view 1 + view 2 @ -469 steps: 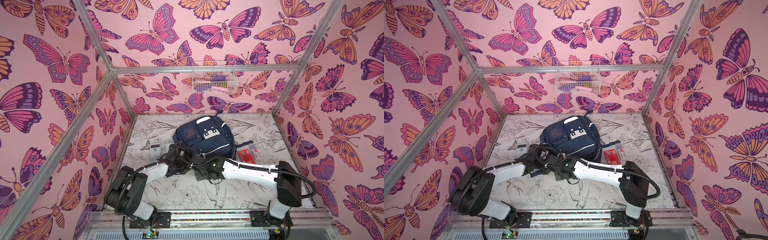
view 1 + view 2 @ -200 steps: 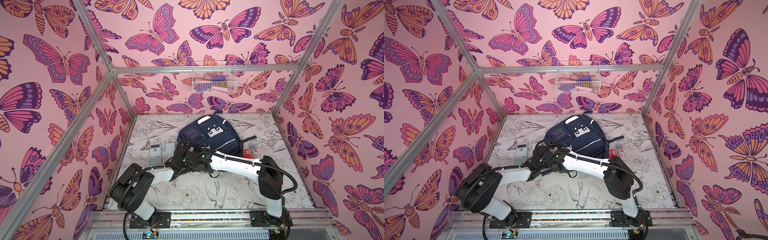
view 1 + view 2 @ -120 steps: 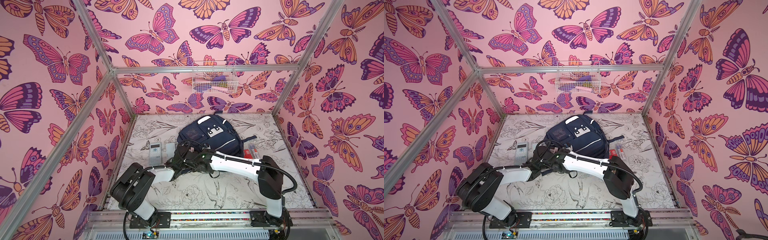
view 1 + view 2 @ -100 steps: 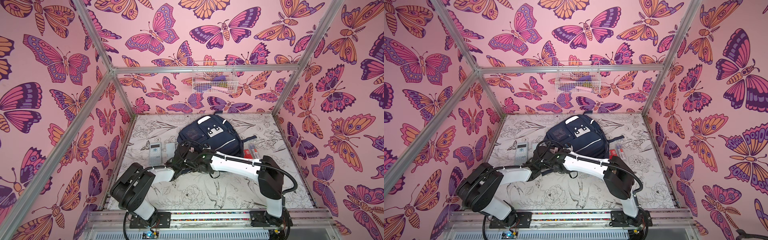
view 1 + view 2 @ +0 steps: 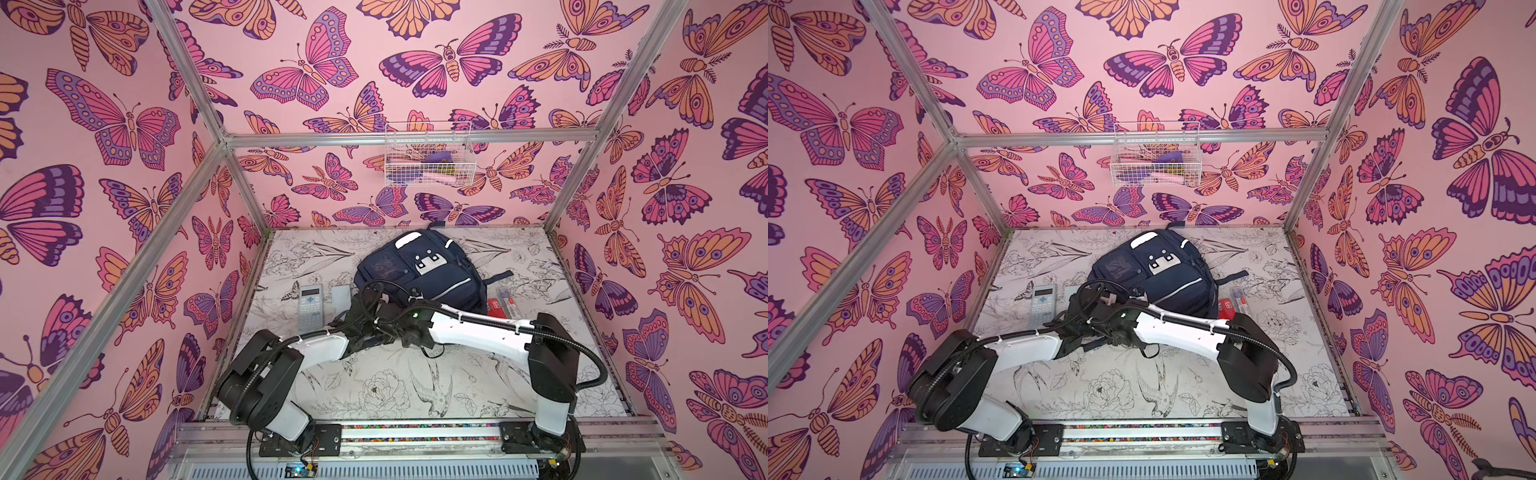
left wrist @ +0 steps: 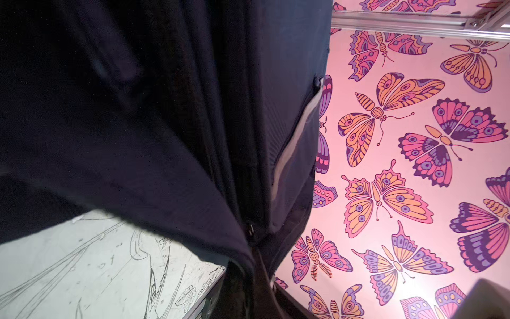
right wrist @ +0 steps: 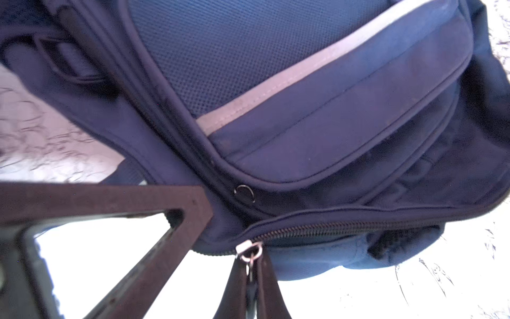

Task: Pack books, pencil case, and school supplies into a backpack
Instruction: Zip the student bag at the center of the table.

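Navy backpack [image 5: 419, 274]: pins fabric [image 6: 165, 165] in left gripper [image 6: 253, 250], clamps zip pull [image 7: 250, 255] in right gripper [image 7: 249, 276] alongside, teeth [image 7: 331, 227] leading away.

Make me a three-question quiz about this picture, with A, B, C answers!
1. Where is the calculator? A on the backpack B inside it C on the table beside it
2. What colour is the backpack? A navy B red C green
3. What is the right gripper doing? A wide open B shut on the zip pull C holding a book

Answers: 1 C, it lies flat on the table, apart from the backpack. 2 A, navy fabric in every view. 3 B, the right wrist view shows its fingers pinching the pull.
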Motion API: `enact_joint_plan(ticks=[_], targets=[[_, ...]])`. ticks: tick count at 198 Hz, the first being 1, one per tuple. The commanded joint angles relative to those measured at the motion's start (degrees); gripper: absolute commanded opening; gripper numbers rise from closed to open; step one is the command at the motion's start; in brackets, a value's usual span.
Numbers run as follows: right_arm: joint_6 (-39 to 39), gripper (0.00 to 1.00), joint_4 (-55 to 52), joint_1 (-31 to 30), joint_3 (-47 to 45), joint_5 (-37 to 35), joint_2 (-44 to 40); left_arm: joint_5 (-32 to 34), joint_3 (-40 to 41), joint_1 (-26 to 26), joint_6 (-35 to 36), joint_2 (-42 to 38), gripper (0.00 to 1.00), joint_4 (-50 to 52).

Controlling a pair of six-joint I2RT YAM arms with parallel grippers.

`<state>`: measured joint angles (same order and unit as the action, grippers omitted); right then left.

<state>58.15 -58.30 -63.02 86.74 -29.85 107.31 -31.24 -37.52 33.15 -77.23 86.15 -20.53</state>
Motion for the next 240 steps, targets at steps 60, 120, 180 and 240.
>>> enact_joint_plan(ticks=[60, 120, 180, 240], targets=[[-7.5, 0.0, -8.0, 3.6, -0.5, 8.4, -5.3, 6.4, -2.2, -13.1, 11.8, -5.7, 0.0, 19.2], [-11.0, 0.0, -9.1, 10.4, -6.9, 7.7, -11.5, 10.3, -9.9, -17.6, 19.6, -1.2, 0.0, 28.4], [-22.1, 0.0, -3.9, 18.7, -15.8, 14.3, -21.7, 14.5, -17.0, -21.8, 23.6, 5.1, 0.0, 33.9], [-24.9, 0.0, 11.2, 16.8, -13.6, 39.2, -20.7, 12.5, -22.4, -21.8, 22.9, 7.2, 0.38, 37.4]])
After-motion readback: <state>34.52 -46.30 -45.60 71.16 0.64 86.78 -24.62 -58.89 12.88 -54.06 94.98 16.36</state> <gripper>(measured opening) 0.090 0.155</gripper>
